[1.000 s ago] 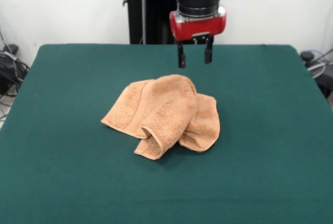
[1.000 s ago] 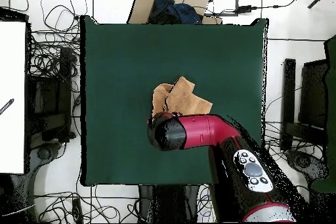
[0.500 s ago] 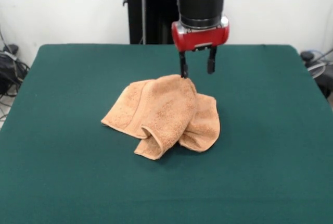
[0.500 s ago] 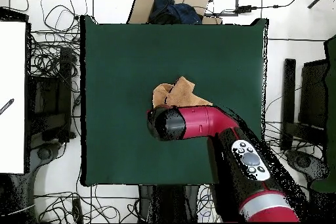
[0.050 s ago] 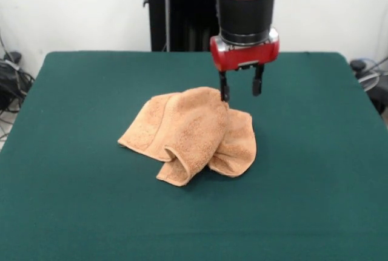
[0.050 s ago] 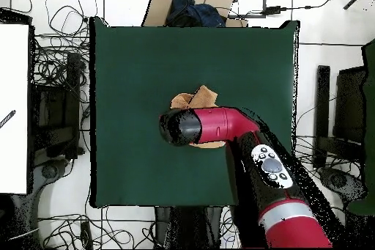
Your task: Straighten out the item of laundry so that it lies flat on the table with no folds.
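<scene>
The item of laundry is a peach-orange towel lying crumpled and folded over itself in the middle of the dark green table. My gripper hangs open over the towel's far right part. In the front view, the left finger tip sits at the top of the towel's hump, and the right finger is in the air above the lower flap. Nothing is between the fingers. In the overhead view the red arm covers most of the towel, and the gripper itself is hidden under the arm.
A cardboard box with dark contents stands beyond one table edge in the overhead view. Cables and equipment lie on the floor around the table. A white board lies off to one side.
The gripper has come forward and shifted right in the front view, from above the table behind the towel to the towel's top. The towel has not moved.
</scene>
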Controlling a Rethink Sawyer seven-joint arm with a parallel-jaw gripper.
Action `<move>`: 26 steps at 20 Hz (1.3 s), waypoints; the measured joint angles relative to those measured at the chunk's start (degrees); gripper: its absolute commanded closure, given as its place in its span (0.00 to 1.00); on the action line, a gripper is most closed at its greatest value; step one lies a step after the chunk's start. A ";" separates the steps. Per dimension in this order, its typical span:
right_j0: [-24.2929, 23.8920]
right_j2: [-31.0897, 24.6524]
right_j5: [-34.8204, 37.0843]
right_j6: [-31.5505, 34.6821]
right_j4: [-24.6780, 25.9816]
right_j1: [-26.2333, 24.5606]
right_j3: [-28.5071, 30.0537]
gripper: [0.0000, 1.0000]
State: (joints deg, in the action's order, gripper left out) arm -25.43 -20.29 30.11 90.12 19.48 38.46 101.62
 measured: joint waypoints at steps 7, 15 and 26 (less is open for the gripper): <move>0.90 0.00 1.01 0.00 -0.43 -0.85 -2.10 0.00; 1.04 0.02 2.74 0.00 -0.51 -1.93 -4.08 0.00; 1.42 0.01 2.73 0.00 -0.38 -6.90 -7.53 0.00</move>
State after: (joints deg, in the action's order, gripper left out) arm -24.01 -20.28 32.84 90.12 19.11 31.56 94.09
